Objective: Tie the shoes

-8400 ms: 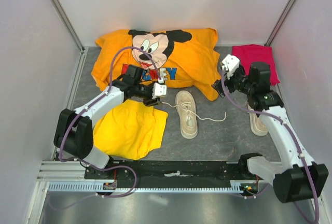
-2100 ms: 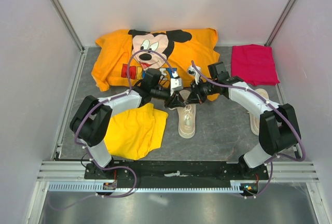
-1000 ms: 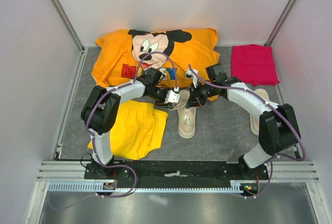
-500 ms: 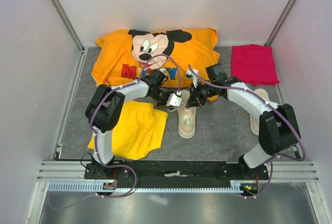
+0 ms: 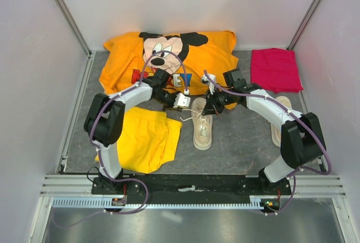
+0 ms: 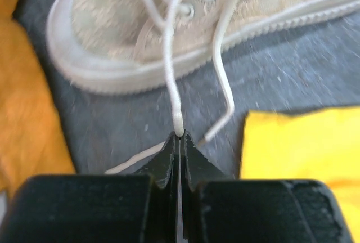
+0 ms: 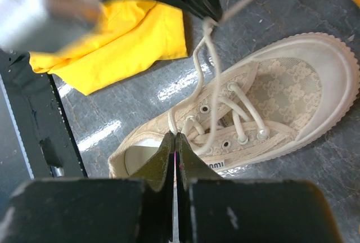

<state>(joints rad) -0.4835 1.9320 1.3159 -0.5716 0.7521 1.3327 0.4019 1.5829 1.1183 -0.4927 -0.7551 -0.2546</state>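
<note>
One cream shoe (image 5: 202, 129) lies mid-table with its toe towards the shirt; the other shoe (image 5: 275, 134) lies at the right, partly hidden by the right arm. My left gripper (image 5: 181, 101) is just left of the middle shoe's toe, shut on a white lace end (image 6: 171, 74) that runs slack to the shoe (image 6: 112, 46). Right of that toe, my right gripper (image 5: 209, 108) is shut on a loop of lace (image 7: 197, 85) rising from the eyelets of the shoe (image 7: 281, 97). The two grippers face each other across the laces.
Yellow shorts (image 5: 143, 139) lie left of the middle shoe, close under the left arm. An orange Mickey shirt (image 5: 169, 57) covers the back of the table. A folded red cloth (image 5: 275, 68) lies at the back right. Walls close in on three sides.
My left gripper has closed on the lace end and drawn back to the left, away from the shoe, pulling the lace. The right gripper has come down to the shoe and shut.
</note>
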